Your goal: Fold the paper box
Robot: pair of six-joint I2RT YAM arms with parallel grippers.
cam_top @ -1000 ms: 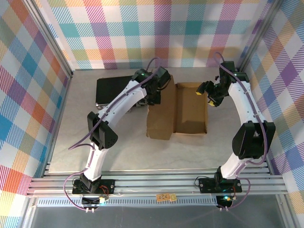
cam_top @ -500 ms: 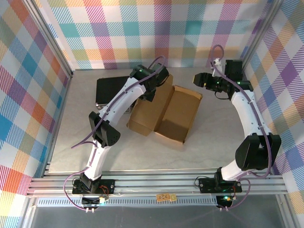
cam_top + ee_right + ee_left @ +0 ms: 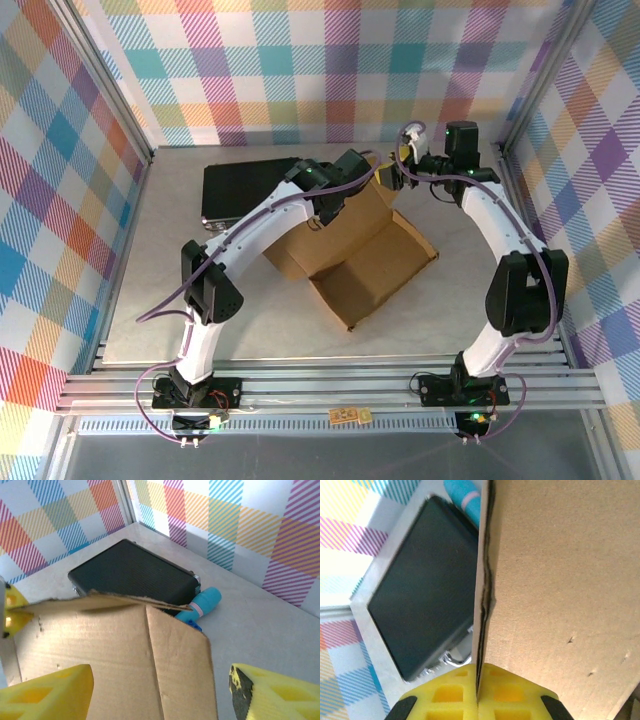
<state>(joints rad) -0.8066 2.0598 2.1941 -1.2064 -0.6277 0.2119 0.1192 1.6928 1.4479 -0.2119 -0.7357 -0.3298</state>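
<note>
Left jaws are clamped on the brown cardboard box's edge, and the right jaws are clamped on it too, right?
Not quite. The right gripper has its jaws wide open near the brown corrugated cardboard box, as the right wrist view shows. The left gripper is clamped on its edge.

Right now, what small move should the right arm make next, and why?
Probably ease the right gripper forward and close it on the paper box flap: its jaws stand open with the flap just ahead, while the left gripper is shut on another panel's edge.
</note>
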